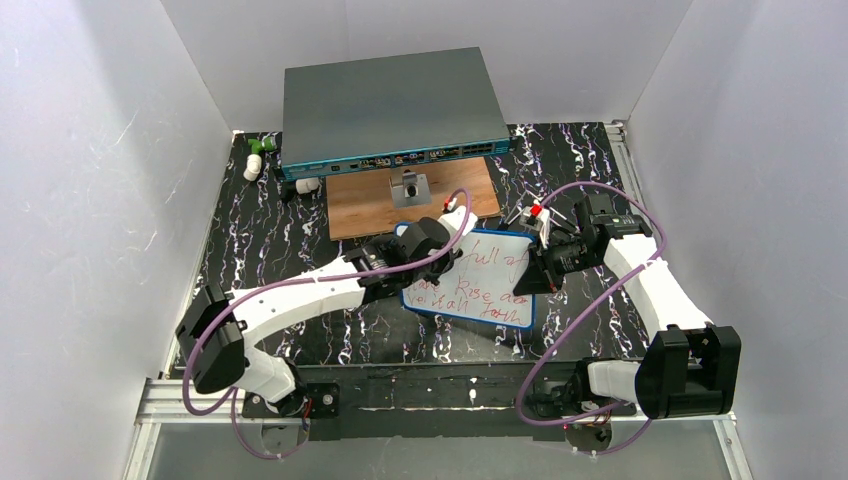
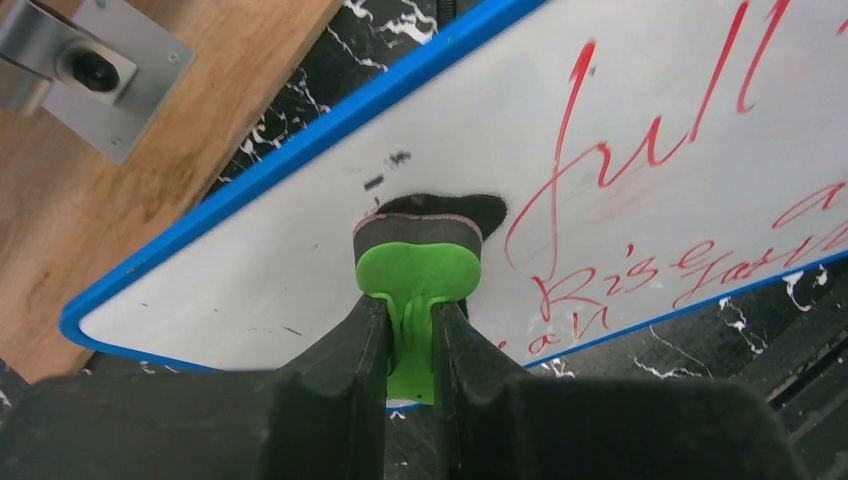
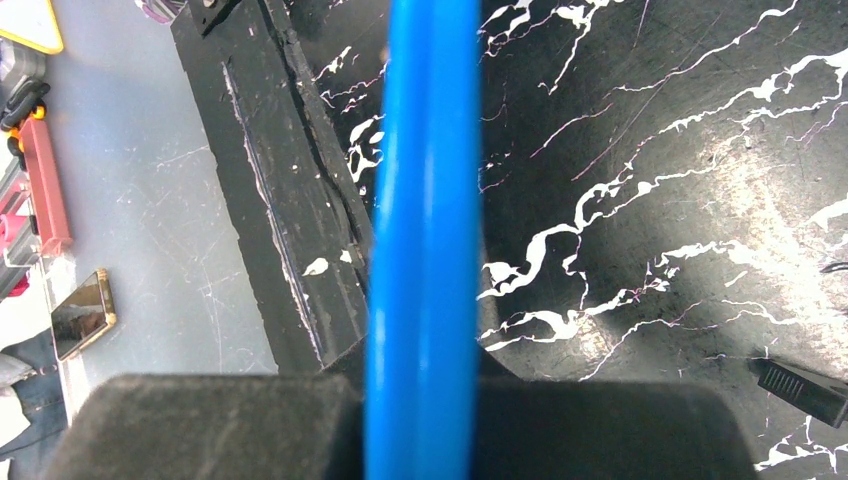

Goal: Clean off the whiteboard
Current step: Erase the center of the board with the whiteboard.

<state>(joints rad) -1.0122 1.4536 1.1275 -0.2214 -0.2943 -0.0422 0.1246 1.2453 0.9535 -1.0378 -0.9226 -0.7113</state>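
Note:
The whiteboard [image 1: 487,282] is held up above the black marbled table, blue-framed, with red handwriting over most of it. My left gripper [image 1: 447,243] is shut on a green eraser [image 2: 418,275] by its thin handle. The eraser's dark felt pad presses on the board's upper left part, which is wiped white [image 2: 250,260]. Red writing [image 2: 640,160] lies just right of the eraser. My right gripper [image 1: 545,262] is shut on the whiteboard's right edge. In the right wrist view the blue frame [image 3: 425,240] runs up between its jaws.
A brown wooden board [image 1: 410,197] with a small metal fitting [image 1: 409,187] lies just behind the whiteboard. The large grey-teal switch box [image 1: 390,108] stands behind that. Small white and green parts [image 1: 258,155] lie at the back left. White walls enclose three sides.

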